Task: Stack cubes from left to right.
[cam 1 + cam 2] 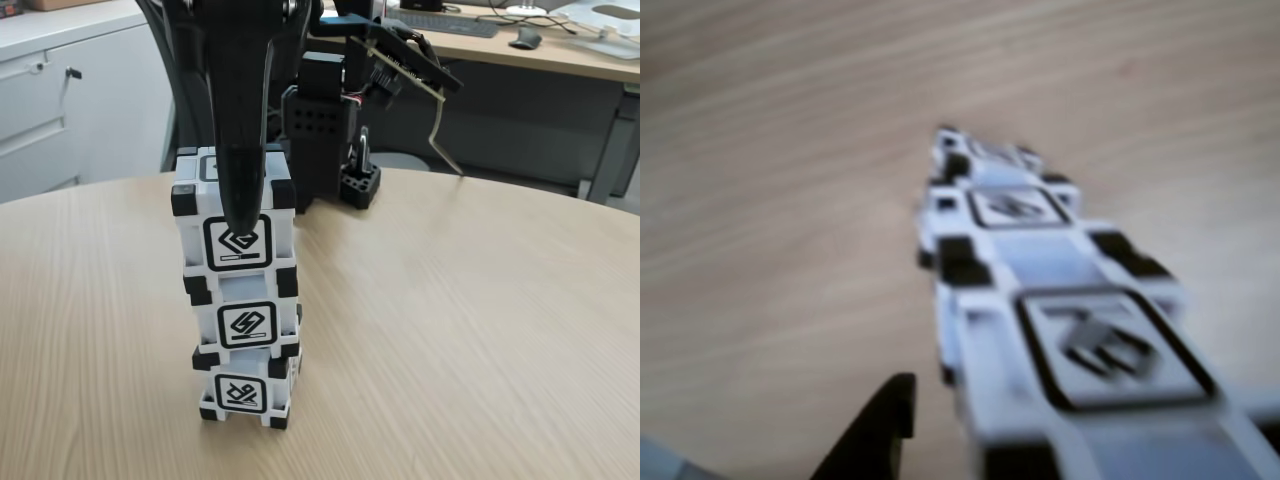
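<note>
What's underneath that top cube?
Two more cubes: the middle cube and the bottom cube, standing on the table. The tool's finger covers part of the top cube.

Round wood-grain table [480,330]; white cabinet [70,95] behind left, cluttered desk [560,50] behind right.

The black arm [245,60] reaches down from the top of the fixed view, its claw [240,215] pointing straight down. One tapered finger [240,190] shows in front; the blurred other view catches a dark fingertip [880,430] at its bottom edge.
</note>
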